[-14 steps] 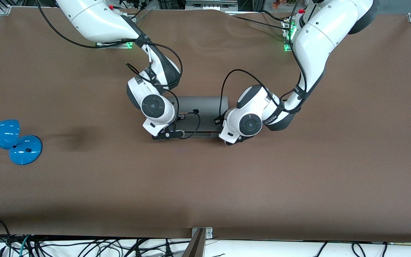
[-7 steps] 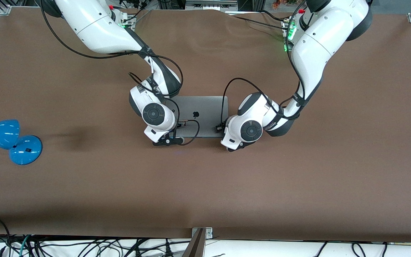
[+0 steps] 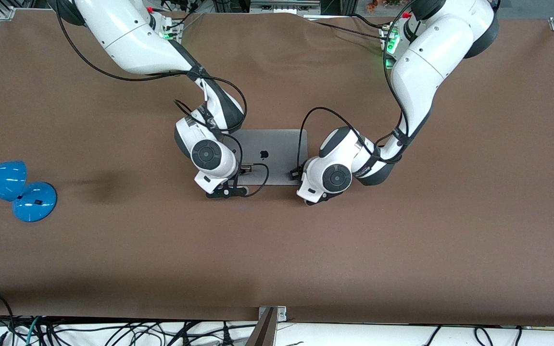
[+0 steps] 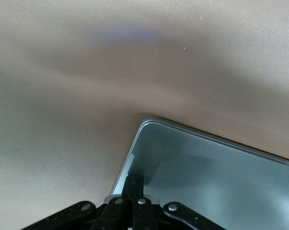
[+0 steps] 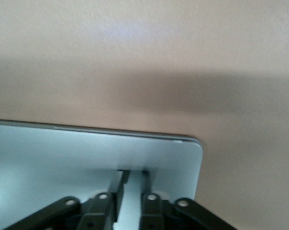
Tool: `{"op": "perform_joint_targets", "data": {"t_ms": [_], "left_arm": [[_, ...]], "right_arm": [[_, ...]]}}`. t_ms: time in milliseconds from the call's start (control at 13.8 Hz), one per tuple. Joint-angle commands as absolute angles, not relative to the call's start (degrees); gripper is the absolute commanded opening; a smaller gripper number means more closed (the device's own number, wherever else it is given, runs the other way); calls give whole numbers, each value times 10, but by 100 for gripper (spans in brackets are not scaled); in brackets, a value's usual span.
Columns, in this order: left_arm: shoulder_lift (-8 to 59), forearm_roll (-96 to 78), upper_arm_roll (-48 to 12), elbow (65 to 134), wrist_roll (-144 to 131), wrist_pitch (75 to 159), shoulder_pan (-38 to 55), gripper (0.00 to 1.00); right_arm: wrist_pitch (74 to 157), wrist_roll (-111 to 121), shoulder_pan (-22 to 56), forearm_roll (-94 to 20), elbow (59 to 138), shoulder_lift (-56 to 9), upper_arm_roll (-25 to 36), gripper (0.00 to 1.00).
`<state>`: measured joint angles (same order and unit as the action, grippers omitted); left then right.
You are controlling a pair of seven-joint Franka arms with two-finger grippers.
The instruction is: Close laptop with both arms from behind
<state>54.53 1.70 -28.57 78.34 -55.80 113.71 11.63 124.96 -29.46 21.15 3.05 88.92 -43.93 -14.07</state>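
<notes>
Two tools press the laptop [image 3: 270, 156] lid mid-worktop [image 3: 402, 250]: left tool [image 4: 134, 191] clenched, right tool [image 5: 131, 188] slightly parted, each at a lid corner nearest the front camera. Pushing harder risks denting the apparently shut lid.

Both arms reach in bent, left gripper [image 4: 135, 191] with jaws together, right gripper [image 5: 130, 191] slightly parted.
</notes>
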Motion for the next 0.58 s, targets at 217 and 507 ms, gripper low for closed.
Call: {"op": "perform_joint_targets", "data": {"t_ms": [217, 507], "left_arm": [[551, 51, -277, 763, -556, 1144, 114, 100], [496, 54, -276, 764, -522, 1081, 93, 100]], "right_arm": [[1203, -291, 200, 32, 873, -386, -140, 100], [1128, -287, 169, 32, 873, -341, -140, 100]]}}
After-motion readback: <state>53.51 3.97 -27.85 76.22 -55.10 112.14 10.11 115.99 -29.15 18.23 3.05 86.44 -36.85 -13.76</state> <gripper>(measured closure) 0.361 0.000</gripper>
